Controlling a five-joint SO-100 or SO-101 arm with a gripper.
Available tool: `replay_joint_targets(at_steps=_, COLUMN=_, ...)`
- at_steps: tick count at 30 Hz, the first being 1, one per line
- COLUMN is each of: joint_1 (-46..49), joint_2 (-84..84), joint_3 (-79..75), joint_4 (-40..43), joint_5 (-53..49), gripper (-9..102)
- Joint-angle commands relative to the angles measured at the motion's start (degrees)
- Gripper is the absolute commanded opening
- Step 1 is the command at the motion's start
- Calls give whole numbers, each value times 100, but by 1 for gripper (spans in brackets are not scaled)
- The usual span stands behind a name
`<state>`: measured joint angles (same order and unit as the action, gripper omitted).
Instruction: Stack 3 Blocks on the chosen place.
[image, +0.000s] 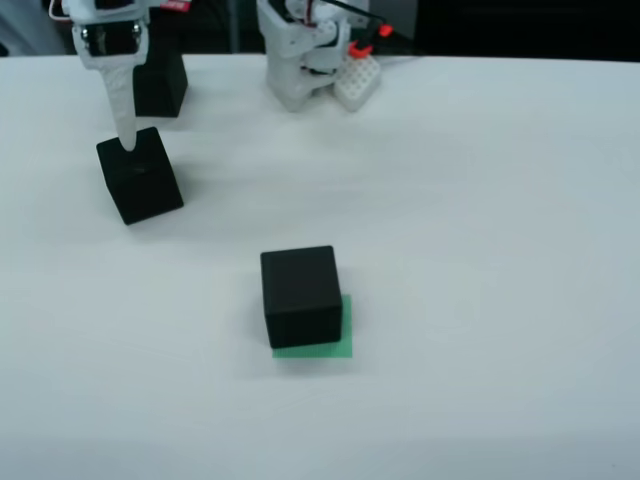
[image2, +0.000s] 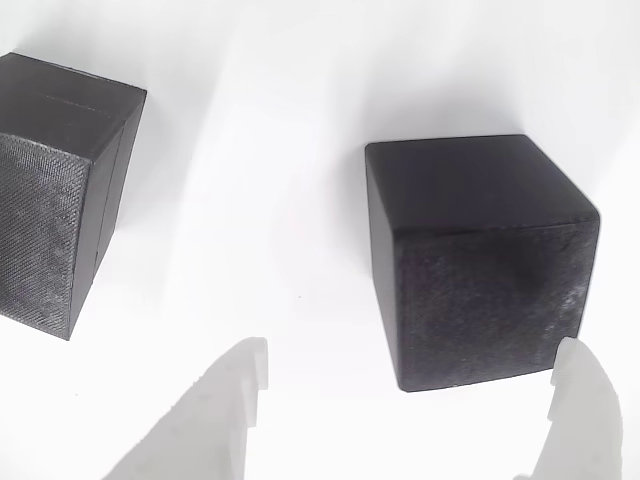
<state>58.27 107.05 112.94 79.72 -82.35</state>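
Note:
One black block (image: 300, 295) sits on the green chosen place (image: 335, 345), leaving a green strip showing at its front and right edges. A second block (image: 140, 178) lies at the left of the table, turned at an angle. My gripper (image: 126, 138) hangs just over this block's back top edge. A third block (image: 162, 85) stands behind it near the table's far edge. In the wrist view my gripper (image2: 412, 352) is open, its white fingertips (image2: 238, 395) spread wide. A block (image2: 480, 260) lies just ahead of them toward the right finger, and another block (image2: 60, 190) is at the left edge.
The arm's white base (image: 305, 55), with an orange-and-white part beside it, stands at the back centre of the white table (image: 480, 250). A dark background runs beyond the table's far edge.

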Motion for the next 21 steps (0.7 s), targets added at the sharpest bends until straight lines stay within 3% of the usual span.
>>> replay_joint_targets(at_steps=1, joint_1=-149, joint_2=-352, joint_3=-378, joint_4=-141, joint_5=-44, gripper=35)
replay_joint_targets(at_steps=11, joint_1=-712, joint_2=-624, joint_3=-475, joint_4=-9, joint_5=62, gripper=35)
replay_joint_targets(at_steps=21, joint_1=-817, joint_2=-1301, joint_3=-396, joint_4=-501, joint_5=105, gripper=34)
